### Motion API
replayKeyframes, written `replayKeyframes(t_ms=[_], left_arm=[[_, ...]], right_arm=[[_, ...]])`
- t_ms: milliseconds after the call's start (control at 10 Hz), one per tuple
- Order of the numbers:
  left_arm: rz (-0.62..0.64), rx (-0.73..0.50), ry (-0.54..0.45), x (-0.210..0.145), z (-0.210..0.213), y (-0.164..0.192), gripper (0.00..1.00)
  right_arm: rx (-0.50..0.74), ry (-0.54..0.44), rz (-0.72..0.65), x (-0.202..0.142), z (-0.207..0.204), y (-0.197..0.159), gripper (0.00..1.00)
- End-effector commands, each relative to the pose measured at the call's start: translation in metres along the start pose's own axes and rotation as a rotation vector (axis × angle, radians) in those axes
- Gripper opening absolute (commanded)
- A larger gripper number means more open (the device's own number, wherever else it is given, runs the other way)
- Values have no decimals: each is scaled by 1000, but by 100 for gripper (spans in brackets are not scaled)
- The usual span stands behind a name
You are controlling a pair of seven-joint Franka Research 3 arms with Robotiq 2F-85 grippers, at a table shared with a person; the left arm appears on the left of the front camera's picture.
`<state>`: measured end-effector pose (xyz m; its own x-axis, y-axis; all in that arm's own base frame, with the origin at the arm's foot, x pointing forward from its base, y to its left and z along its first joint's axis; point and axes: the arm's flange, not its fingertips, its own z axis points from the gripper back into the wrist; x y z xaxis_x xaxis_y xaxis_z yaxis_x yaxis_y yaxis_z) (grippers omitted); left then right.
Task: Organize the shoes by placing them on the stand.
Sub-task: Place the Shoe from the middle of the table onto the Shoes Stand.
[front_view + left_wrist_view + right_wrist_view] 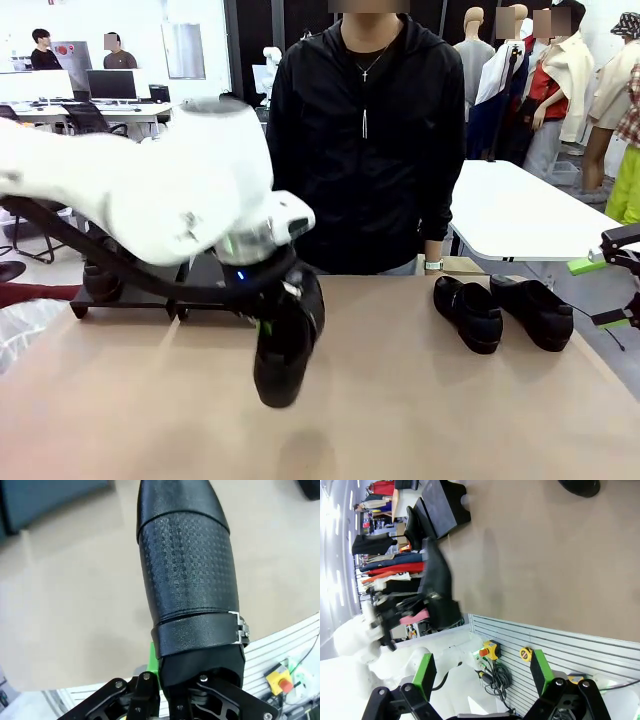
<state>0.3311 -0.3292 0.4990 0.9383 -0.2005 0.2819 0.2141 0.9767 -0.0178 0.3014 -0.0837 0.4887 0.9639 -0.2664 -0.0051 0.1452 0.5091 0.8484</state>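
Observation:
My left gripper [268, 308] is shut on the heel end of a black shoe [284, 352], which hangs heel-down above the tan table. The left wrist view looks along that held shoe [187, 580], textured on top and gripped at its opening, with a green pad [153, 662] against its side. The low black stand [140, 296] sits at the far left, with one shoe [101, 281] on it. Two more shoes [468, 312] [533, 310] lie side by side on the far right of the table. My right gripper [608, 292] [482, 671] stands open at the right edge, holding nothing.
A person in a black hoodie [365, 130] stands at the far side, hands down. A white table [530, 210] is behind on the right. In the right wrist view the stand [440, 505] lies across the bare table from the end of one shoe.

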Motion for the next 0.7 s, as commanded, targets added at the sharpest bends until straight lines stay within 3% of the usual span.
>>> replayKeyframes(t_ms=[0,100,200,300,400,600], left_arm=[[-72,1,-129,-28,69,28,0],[-75,-20,-190,-38,89,40,0],[8,-10,-238,-45,97,50,0],[106,-77,-156,-54,104,39,0],[-35,14,-198,-38,110,30,0],[-35,14,-198,-38,110,30,0]], right_arm=[[17,-1,12,2,2,1,100],[17,-1,12,2,2,1,100],[17,-1,12,2,2,1,100],[17,-1,12,2,2,1,100],[17,-1,12,2,2,1,100],[17,-1,12,2,2,1,100]])
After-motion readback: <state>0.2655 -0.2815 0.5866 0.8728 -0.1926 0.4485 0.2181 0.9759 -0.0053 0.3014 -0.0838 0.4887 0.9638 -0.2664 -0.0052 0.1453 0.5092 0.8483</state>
